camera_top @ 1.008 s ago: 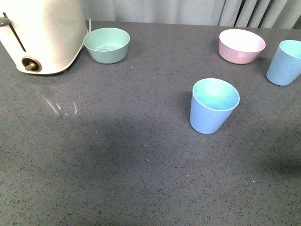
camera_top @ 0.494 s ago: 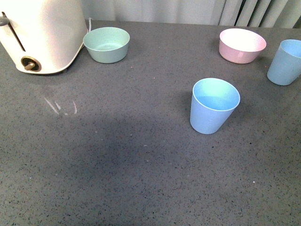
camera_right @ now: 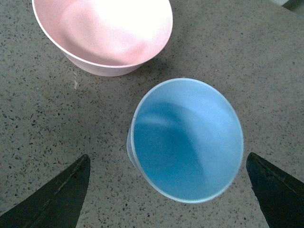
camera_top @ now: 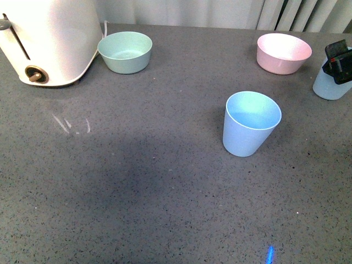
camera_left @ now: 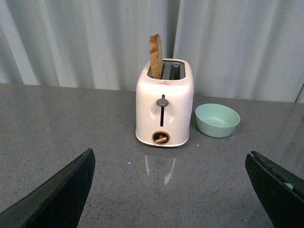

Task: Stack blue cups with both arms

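Toaster (camera_top: 49, 38) far left, bowl (camera_top: 125, 52) just beside it, cup (camera_top: 251, 124) centre-right.

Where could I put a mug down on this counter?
The near half is bare, from the toaster across to the middle blue cup. Also bare: between mint bowl and pink bowl. Far right is crowded: pink bowl, second blue cup, right hand over it.

The right hand (camera_top: 340, 60) shows at the worktop's (camera_top: 165, 181) far right edge as a boxy matte black block. Its fingers (camera_right: 52, 199) are flat black wedges tapering to blunt points. On the left hand (camera_left: 170, 159) they look alike, one bearing a pale speck.
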`<state>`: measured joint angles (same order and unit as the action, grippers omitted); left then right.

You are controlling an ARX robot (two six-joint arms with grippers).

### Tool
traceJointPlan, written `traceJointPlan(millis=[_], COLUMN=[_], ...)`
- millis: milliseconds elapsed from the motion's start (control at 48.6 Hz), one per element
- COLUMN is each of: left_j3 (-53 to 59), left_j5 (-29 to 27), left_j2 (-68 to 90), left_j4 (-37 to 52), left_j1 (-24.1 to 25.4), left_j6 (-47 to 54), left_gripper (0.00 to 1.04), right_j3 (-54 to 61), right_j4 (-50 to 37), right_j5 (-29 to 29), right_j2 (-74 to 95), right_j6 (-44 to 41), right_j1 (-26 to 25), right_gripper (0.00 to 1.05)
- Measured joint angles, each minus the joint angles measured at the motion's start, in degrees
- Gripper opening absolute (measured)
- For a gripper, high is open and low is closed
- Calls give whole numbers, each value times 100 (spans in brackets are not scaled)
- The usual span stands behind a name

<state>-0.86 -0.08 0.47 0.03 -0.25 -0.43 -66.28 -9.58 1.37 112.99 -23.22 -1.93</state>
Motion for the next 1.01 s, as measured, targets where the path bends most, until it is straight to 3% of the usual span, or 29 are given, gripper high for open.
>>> traceJointPlan(millis=[226, 432, 597, 658, 679, 802, 1008], left_j3=[0, 0, 0, 0, 0, 0, 0], left_j5=[-2, -2, 0, 0, 0, 0, 0], left_j2=[0, 0, 0, 0, 0, 0, 0], left_j4=[0, 0, 0, 0, 0, 0, 0], left_j1=[0, 0, 0, 0, 0, 0, 0], left_j6=[0, 0, 0, 0, 0, 0, 0], left_gripper=[96, 96, 96, 96, 96, 96, 96], right_j3=[-251, -380, -385, -385, -382, -297, 59], right_j4=[35, 348, 461, 494, 516, 605, 992], right_j5=[59, 66, 57, 35, 0, -133, -638], right_j2=[295, 409, 420, 420, 417, 313, -376], right_j6=[-17, -39, -35, -35, -37, -131, -400], right_j1=[103, 190, 188, 181, 162, 96, -72], right_gripper=[93, 58, 39, 29, 20, 2, 2])
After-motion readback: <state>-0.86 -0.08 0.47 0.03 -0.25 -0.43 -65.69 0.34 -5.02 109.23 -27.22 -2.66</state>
